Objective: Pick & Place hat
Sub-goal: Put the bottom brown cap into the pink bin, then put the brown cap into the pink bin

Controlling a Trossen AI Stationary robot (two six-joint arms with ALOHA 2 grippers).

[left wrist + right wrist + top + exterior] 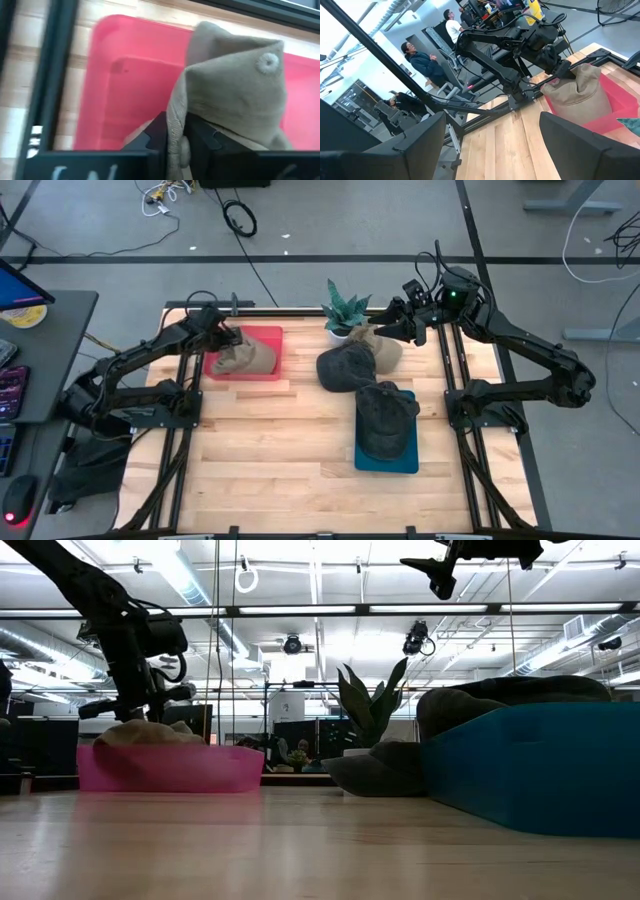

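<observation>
A tan hat (248,358) lies in the red tray (265,333) at the table's far left, its crown button (268,62) facing up. My left gripper (232,340) is at the hat's left side, shut on a fold of it (176,145). My right gripper (395,327) hangs high over the far right, near the plant. It is open with nothing between its fingers (490,150). In the low view the hat (150,732) sits in the tray (170,768) under my left gripper (135,710). My left gripper pinches a raised fold of the tan hat's cloth (175,117) between its two fingers, at the hat's left side. The fingers slant down from above and from the table's left. The hat rests in the red tray, its bulk slumped beside the fingers.
A potted plant (343,312) stands at the far middle. Beside it lie a second tan hat (382,348) and a dark hat (343,368). Another dark hat (388,418) lies on the blue tray (386,463). People stand in the room beyond the table (422,62).
</observation>
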